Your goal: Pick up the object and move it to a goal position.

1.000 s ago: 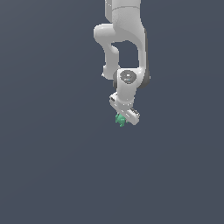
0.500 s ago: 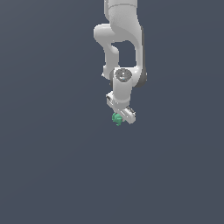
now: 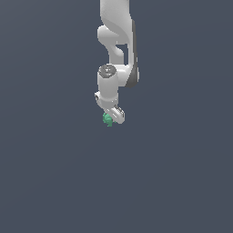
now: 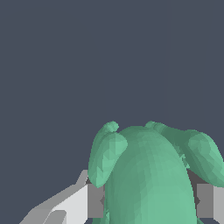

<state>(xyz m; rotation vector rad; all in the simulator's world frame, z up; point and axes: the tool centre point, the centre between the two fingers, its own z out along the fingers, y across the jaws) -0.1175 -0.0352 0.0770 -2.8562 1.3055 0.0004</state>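
While the arm (image 3: 119, 41) hangs down from the top of the exterior view w/ nothing but flat dark grey-blue background (image 3: 182, 173) around it, the gripper (image 3: 110, 118) sits at its lower end, a bit left of center, and the green object (image 3: 108, 119) is right at the fingertips, poking out on the exterior view's left. Wrist cam's lower half is mostly object (image 4: 151, 175): knobbly, lobed, bright green, filling the space btwn the two grey finger pads (image 4: 95, 200), which press on it from both sides. So the fingers are closed on it, wide gap, obj clamped between them.
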